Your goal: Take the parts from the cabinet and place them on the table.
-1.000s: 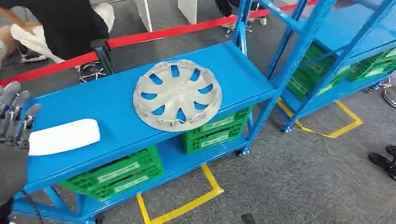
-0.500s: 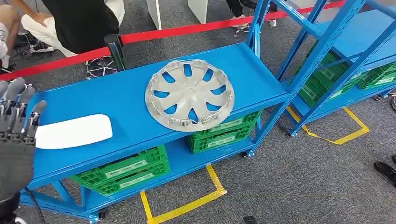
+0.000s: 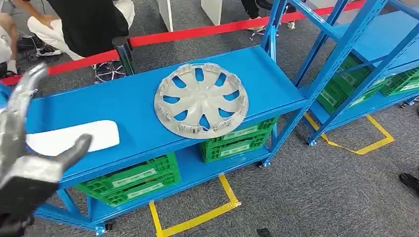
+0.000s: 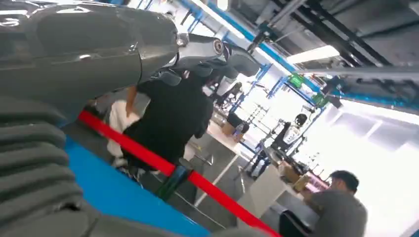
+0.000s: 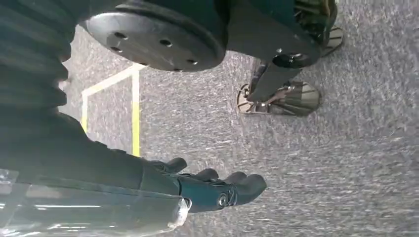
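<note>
A silver hubcap (image 3: 201,99) with curved spokes lies flat on the blue shelf (image 3: 133,98) ahead of me, its near edge at the shelf's front lip. Well apart from it, a white, rounded oblong part (image 3: 74,138) lies flat near the front edge too.

Even, bright overhead light on the blue shelf (image 3: 123,103); soft shadows, barely any under the wheel cover (image 3: 201,99). Left hand (image 3: 22,148) smeared by motion blur close to the lens. Left wrist view blown out white toward the far windows (ceiling strips glaring). Right wrist view dimmer, carpet grainy.
</note>
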Motion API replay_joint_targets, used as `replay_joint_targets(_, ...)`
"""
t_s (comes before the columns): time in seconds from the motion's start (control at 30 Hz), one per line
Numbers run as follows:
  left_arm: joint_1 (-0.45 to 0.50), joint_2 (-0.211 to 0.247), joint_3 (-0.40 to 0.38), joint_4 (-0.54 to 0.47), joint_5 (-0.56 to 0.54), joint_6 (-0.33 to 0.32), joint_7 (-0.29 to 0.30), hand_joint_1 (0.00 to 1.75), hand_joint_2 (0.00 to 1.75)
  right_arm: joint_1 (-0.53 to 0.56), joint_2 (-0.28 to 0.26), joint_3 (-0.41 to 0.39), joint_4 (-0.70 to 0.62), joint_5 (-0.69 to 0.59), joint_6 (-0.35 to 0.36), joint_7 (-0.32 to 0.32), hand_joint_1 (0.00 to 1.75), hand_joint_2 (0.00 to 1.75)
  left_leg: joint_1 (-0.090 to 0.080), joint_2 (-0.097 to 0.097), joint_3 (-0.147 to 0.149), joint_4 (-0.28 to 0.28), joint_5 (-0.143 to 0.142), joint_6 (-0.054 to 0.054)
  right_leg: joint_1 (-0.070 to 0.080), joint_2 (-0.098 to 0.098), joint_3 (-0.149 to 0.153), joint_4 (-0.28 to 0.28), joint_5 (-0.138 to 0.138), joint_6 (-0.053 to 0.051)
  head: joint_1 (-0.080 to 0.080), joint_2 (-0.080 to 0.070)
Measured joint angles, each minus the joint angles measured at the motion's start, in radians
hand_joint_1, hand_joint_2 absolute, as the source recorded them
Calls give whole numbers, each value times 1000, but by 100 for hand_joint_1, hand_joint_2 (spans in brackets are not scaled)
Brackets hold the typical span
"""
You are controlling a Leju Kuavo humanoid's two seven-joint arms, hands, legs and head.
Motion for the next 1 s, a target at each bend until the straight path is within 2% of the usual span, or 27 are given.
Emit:
replay_joint_targets(0.27, -182, -55, -162, 210, -20, -166, 26, 0, 175, -4, 0, 38, 0, 23, 15, 2, 0, 175, 0, -7, 0, 0, 1, -1, 0, -3, 1, 0, 0, 0, 1, 0)
replay_joint_targets(0.5, -263, -94, -260, 402, 18, -238, 37, 0, 175, -6, 0, 64, 0, 31, 21, 13, 0, 175, -1, -5, 0, 0, 1, -1, -1, -3, 1, 0, 0, 0, 1, 0)
replay_joint_targets(0.67, -286, -98, -299, 490, 103, -287, 67, 0, 175, -6, 0, 73, 0, 26, 23, 19, 0, 175, -1, 1, 0, -1, 1, -1, 0, -3, 1, 0, 0, 0, 1, 0)
replay_joint_targets(0.77, -293, -91, -314, 520, 169, -313, 90, 0, 175, -4, 0, 83, 0, 20, 23, 22, 0, 175, -1, 7, 0, -1, 1, -1, 0, 0, 1, 0, 0, 0, 0, 0)
replay_joint_targets(1.0, -314, -69, -337, 559, 234, -338, 122, 0, 175, -3, 0, 90, 0, 15, 22, 23, 0, 175, -1, 15, 0, -2, 1, -1, 0, 5, 1, 0, 0, 1, 0, 0)
